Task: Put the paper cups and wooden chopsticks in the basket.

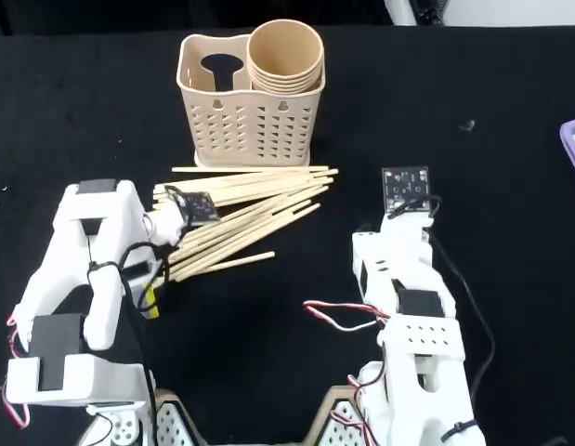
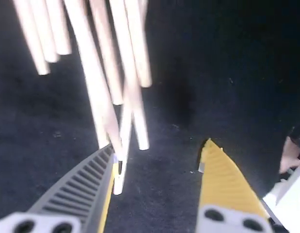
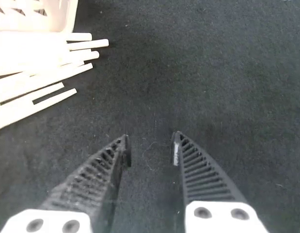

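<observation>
Beige basket (image 1: 241,130) holds stacked paper cups (image 1: 285,58); chopsticks (image 1: 268,193) lie outside

The paper cups (image 1: 285,58) are sitting stacked in the basket (image 1: 241,130), in its compartment on the right arm's side. The chopsticks (image 1: 259,209) are lying just in front of the basket. The left gripper (image 2: 162,149) is sitting front-left of the basket and the right gripper (image 3: 150,145) front-right.

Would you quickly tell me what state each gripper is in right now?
Left gripper: open, holding nothing; chopsticks lie by one fingertip.
Right gripper: open, empty, over the table.
</observation>
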Controlling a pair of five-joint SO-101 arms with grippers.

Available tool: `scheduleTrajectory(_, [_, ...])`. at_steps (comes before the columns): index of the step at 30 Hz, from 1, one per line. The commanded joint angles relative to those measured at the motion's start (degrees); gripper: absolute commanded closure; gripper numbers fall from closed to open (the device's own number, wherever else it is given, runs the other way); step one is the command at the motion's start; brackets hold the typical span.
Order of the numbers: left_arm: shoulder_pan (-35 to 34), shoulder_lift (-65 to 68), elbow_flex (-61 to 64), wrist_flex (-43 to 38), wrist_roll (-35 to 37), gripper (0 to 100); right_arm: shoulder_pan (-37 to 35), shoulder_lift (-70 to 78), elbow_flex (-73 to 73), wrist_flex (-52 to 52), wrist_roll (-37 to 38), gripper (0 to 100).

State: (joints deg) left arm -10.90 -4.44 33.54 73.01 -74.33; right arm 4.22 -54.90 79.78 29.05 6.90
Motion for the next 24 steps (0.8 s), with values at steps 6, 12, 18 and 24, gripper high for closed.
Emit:
scheduleTrajectory(6, [3.82,0.44,-8.04,-0.09,9.05,74,-0.79,0.13,-0.4,-1.32,-0.18,84.4])
scheduleTrajectory(12, [3.47,-0.09,-7.25,0.53,9.23,74,-0.79,0.13,-0.4,-1.32,-0.18,84.4])
scheduleTrajectory(18, [-1.71,-0.18,-10.24,1.58,9.23,73,-0.79,0.13,-0.4,-1.32,-0.18,84.4])
scheduleTrajectory(24, [-5.32,0.26,-18.59,10.55,9.14,73,-0.79,0.13,-0.4,-1.32,-0.18,84.4])
